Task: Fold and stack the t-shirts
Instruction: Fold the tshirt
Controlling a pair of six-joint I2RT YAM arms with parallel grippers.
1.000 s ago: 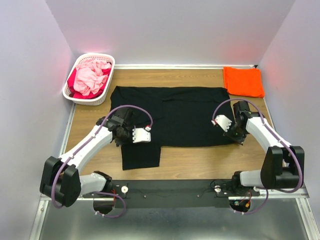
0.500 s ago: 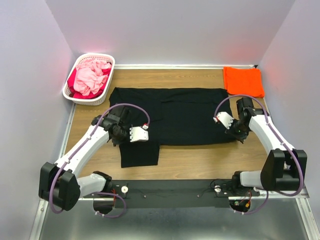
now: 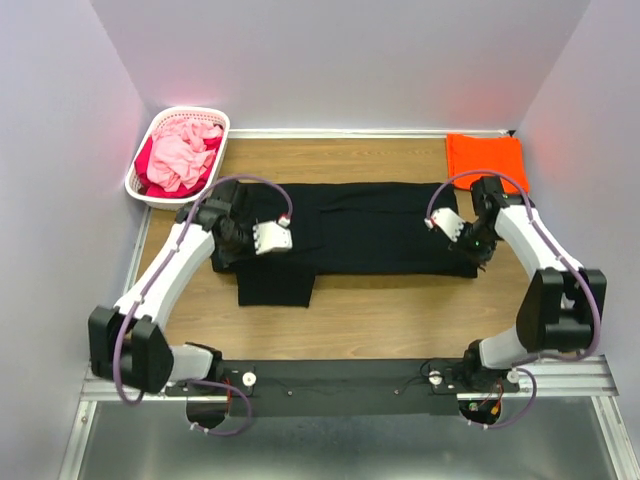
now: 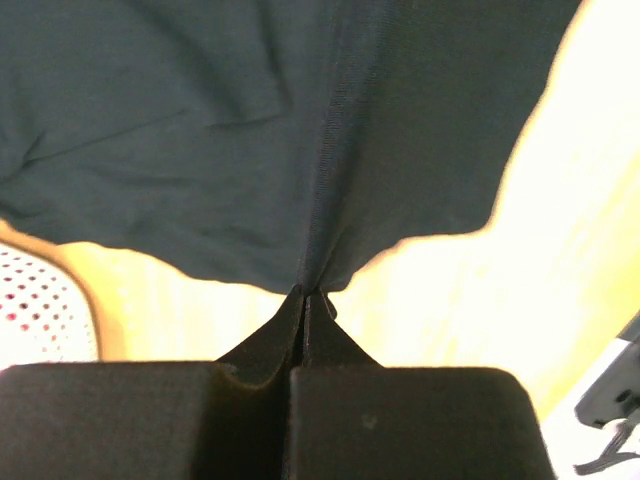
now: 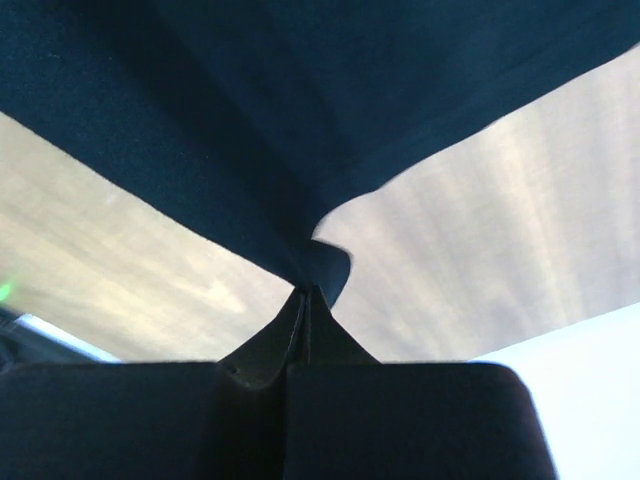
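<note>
Because left gripper (image 4: pixel 305 293) and right gripper (image 5: pixel 308 291) each pinch the black t-shirt (image 3: pixel 370 230) edge at its tip, you apparently get an even fold.

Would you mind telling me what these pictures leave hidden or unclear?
1. Top view: both grips on the black t-shirt, hidden beneath the wrists.
2. Top view: how many garments the basket holds; the pink cloth is heaped.
3. Wrist views: the shirt's outline, cut by frame edges.
4. Top view: layers of the orange t-shirt, too small.

Left pincer (image 4: pixel 305 293) and right pincer (image 5: pixel 306 290) clenched
</note>
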